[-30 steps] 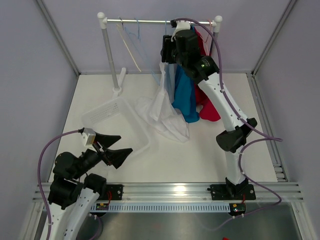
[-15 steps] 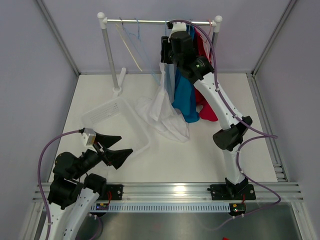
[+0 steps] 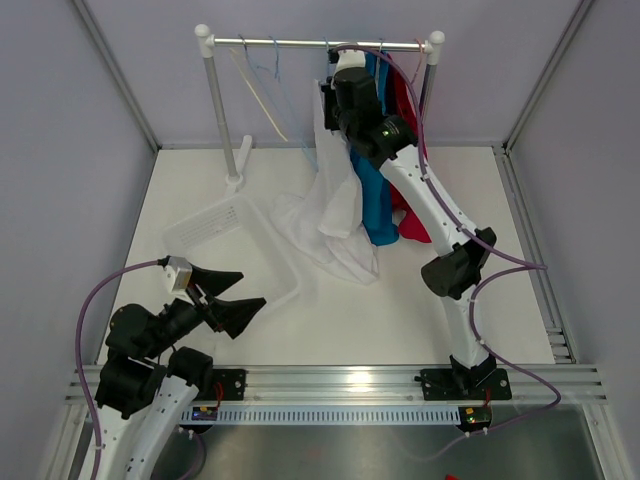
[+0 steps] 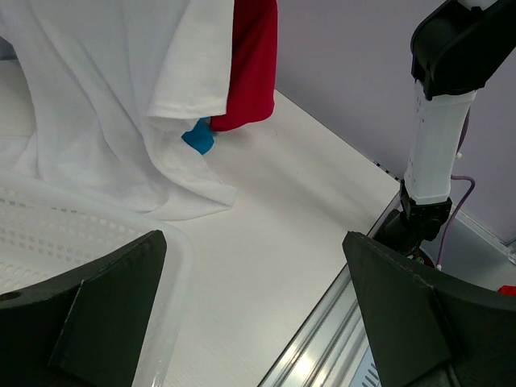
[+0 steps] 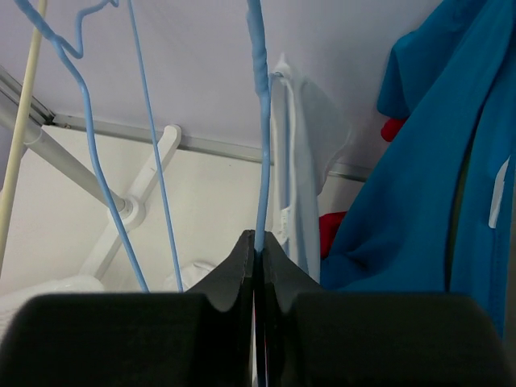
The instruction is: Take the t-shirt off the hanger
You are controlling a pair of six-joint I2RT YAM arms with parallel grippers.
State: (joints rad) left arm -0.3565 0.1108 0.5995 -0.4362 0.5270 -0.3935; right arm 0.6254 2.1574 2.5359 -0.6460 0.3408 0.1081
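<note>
Clamps the right pincer (image 5: 256, 242) on the blue hanger (image 5: 260, 121) by the rail (image 3: 290, 43) — holds the left pincer (image 3: 240, 294) spread wide, raised near the basket (image 3: 215, 225). Shows the white t-shirt (image 3: 330, 210) hanging there, hem on the desk (image 3: 350, 310).

bright, even light, soft shadows

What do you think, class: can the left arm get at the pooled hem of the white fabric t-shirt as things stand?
Probably yes. The left arm has its jaws open and facing the white fabric t-shirt, with bare table between them. Only the corner of the clear plastic basket sits near the path.
</note>
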